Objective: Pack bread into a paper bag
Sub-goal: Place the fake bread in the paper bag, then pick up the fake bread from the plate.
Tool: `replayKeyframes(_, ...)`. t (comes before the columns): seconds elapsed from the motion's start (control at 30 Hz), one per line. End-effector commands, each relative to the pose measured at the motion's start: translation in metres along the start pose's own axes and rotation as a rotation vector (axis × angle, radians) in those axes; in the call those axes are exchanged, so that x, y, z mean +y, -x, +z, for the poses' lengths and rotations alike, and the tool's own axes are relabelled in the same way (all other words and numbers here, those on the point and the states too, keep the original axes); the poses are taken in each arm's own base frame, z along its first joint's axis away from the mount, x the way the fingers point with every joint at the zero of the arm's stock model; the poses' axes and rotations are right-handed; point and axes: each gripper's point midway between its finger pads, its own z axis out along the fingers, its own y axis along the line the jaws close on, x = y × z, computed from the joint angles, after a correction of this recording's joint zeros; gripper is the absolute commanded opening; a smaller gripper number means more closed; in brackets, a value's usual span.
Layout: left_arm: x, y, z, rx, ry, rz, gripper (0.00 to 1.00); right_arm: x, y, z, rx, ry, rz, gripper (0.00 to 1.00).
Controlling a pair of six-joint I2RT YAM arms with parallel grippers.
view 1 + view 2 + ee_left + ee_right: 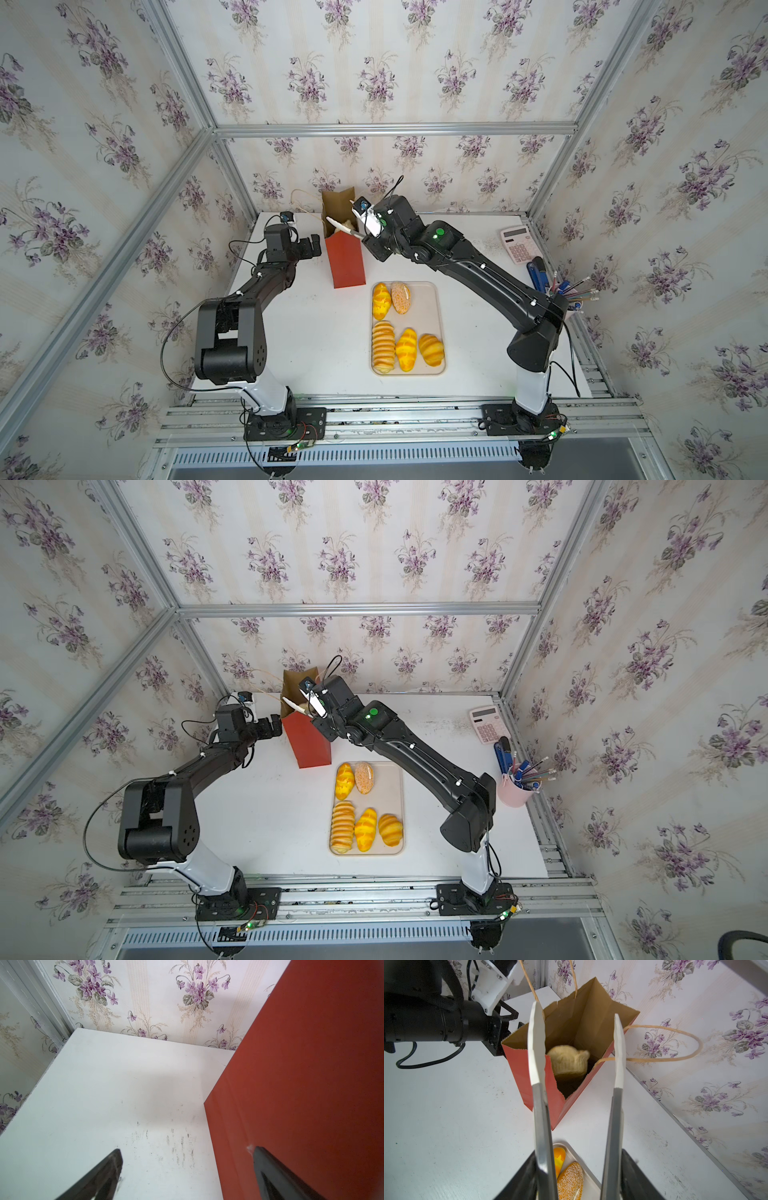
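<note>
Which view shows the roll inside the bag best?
Right wrist: it looks into the paper bag onto the knot roll. Both top views catch only a pale sliver; left wrist shows just the bag's red wall.

Pink calculator (518,244), blue stapler (537,270) and pen cup (514,793) sit close together.

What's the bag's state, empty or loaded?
Loaded: one pale knot roll is inside the upright, open paper bag, visible through its mouth in the right wrist view.

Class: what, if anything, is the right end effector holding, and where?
Nothing: the right end effector is open above the paper bag, knot roll loose inside.
</note>
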Motion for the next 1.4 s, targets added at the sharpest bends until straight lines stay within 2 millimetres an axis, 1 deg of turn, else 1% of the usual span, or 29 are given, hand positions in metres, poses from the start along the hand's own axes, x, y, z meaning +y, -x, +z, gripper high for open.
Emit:
replayKeyframes(0.0,-0.002,0.006,0.0,-0.02,-0.01,0.003,1.0,-0.003,0.013,0.0,-0.049,-0.012,0.01,0.57)
replayKeyframes(0.13,-0.001,0.006,0.001,-0.018,-0.011,0.003,1.0,-0.004,0.016,-0.003,-0.057,-0.016,0.012,0.56)
replayKeyframes(0.23,-0.002,0.006,0.002,-0.017,-0.014,0.002,1.0,-0.008,0.022,-0.013,-0.067,-0.024,0.009,0.56)
replayKeyframes(0.27,-0.001,0.005,0.002,-0.015,-0.012,0.002,1.0,-0.01,0.025,-0.019,-0.067,-0.036,0.008,0.55)
replayKeyframes(0.33,-0.001,0.005,0.002,-0.016,-0.01,0.001,1.0,-0.007,0.03,-0.035,-0.068,-0.054,-0.008,0.55)
replayKeyframes(0.43,0.001,0.004,0.003,-0.014,-0.006,0.002,1.0,0.001,0.023,-0.058,-0.055,-0.09,-0.029,0.55)
replayKeyframes(0.53,0.0,0.005,0.002,-0.016,-0.008,0.0,1.0,0.002,-0.001,-0.073,-0.016,-0.122,0.005,0.55)
replayKeyframes(0.7,0.001,0.005,0.002,-0.017,-0.007,-0.003,1.0,-0.003,-0.068,-0.09,0.072,-0.17,0.126,0.54)
replayKeyframes(0.77,0.001,0.004,0.003,-0.014,-0.009,-0.006,1.0,-0.007,-0.091,-0.097,0.102,-0.192,0.178,0.54)
replayKeyframes(0.87,0.003,0.005,0.005,-0.018,-0.002,-0.014,1.0,-0.004,-0.127,-0.1,0.153,-0.195,0.24,0.54)
replayKeyframes(0.97,0.008,0.015,0.011,-0.032,0.015,-0.024,1.0,0.001,-0.153,-0.098,0.192,-0.186,0.277,0.55)
replayKeyframes(1.03,0.011,0.022,0.019,-0.033,0.028,-0.023,1.0,0.003,-0.164,-0.096,0.205,-0.185,0.289,0.55)
replayKeyframes(1.1,0.016,0.03,0.028,-0.035,0.047,-0.02,1.0,0.006,-0.169,-0.094,0.204,-0.173,0.302,0.55)
replayKeyframes(1.2,0.025,0.034,0.045,-0.029,0.06,-0.036,1.0,0.01,-0.175,-0.087,0.204,-0.147,0.314,0.55)
replayKeyframes(1.37,0.037,0.03,0.08,0.005,0.078,-0.06,1.0,0.02,-0.19,-0.072,0.242,-0.112,0.329,0.55)
